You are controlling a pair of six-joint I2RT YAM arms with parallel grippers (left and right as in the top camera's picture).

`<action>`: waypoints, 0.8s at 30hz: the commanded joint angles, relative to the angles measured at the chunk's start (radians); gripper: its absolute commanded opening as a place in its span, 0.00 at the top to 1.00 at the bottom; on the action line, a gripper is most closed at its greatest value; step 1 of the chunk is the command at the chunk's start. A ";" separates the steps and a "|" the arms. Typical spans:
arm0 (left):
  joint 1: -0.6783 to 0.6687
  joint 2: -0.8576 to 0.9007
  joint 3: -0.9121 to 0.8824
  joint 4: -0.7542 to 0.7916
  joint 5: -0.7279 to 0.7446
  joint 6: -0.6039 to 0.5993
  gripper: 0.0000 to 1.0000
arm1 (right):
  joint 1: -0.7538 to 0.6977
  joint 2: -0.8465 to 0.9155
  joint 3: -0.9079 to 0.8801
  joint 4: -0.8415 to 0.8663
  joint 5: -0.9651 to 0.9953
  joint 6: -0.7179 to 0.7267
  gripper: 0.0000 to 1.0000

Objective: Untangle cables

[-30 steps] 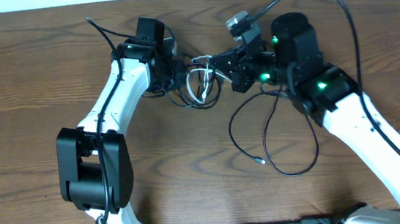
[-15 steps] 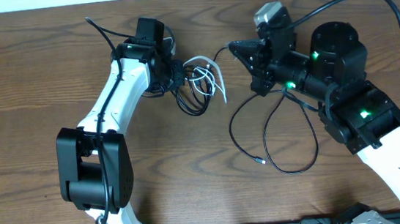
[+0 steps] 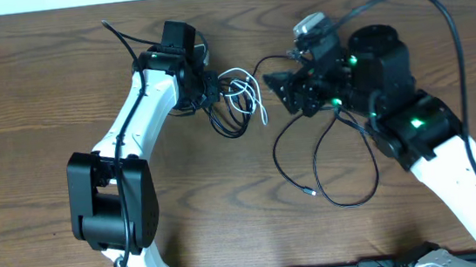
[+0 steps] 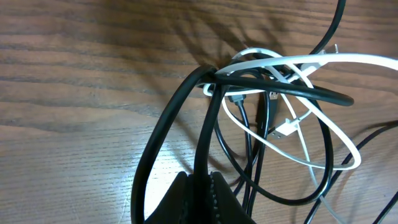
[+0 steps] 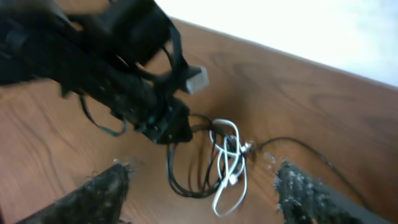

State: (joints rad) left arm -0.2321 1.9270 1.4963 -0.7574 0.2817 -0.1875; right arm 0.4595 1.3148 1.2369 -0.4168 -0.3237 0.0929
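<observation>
Pinching tangled cables [image 4: 305,92]: left end effector [image 4: 200,188]

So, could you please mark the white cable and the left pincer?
white cable [image 4: 360,58], left wrist view, on its upper strand.
left pincer [image 4: 208,186], left wrist view, between its fingertips.

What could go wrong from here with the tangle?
1. The left pincer clamps a black cable right at the knot with the white cable; pulling there may tighten it.
2. The right pincer is open facing the knot, and its wrist view is blurred; it could grab several strands at once.
3. A loose black loop runs under the right arm and might get dragged.
</observation>
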 commanded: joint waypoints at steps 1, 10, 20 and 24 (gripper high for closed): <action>0.000 0.014 -0.008 0.000 -0.014 -0.009 0.92 | -0.007 0.065 0.006 -0.012 0.004 -0.005 0.23; 0.000 0.014 -0.008 0.000 -0.014 -0.009 0.92 | -0.007 0.219 0.006 -0.014 0.003 0.008 0.22; 0.000 0.014 -0.008 0.000 -0.014 -0.010 0.92 | 0.029 0.417 0.006 0.010 0.000 0.045 0.22; 0.000 0.014 -0.008 0.000 -0.014 -0.009 0.92 | 0.049 0.497 0.006 0.074 -0.003 0.057 0.33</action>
State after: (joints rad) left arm -0.2321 1.9270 1.4963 -0.7570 0.2817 -0.1875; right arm 0.4866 1.7569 1.2366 -0.3756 -0.3199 0.1314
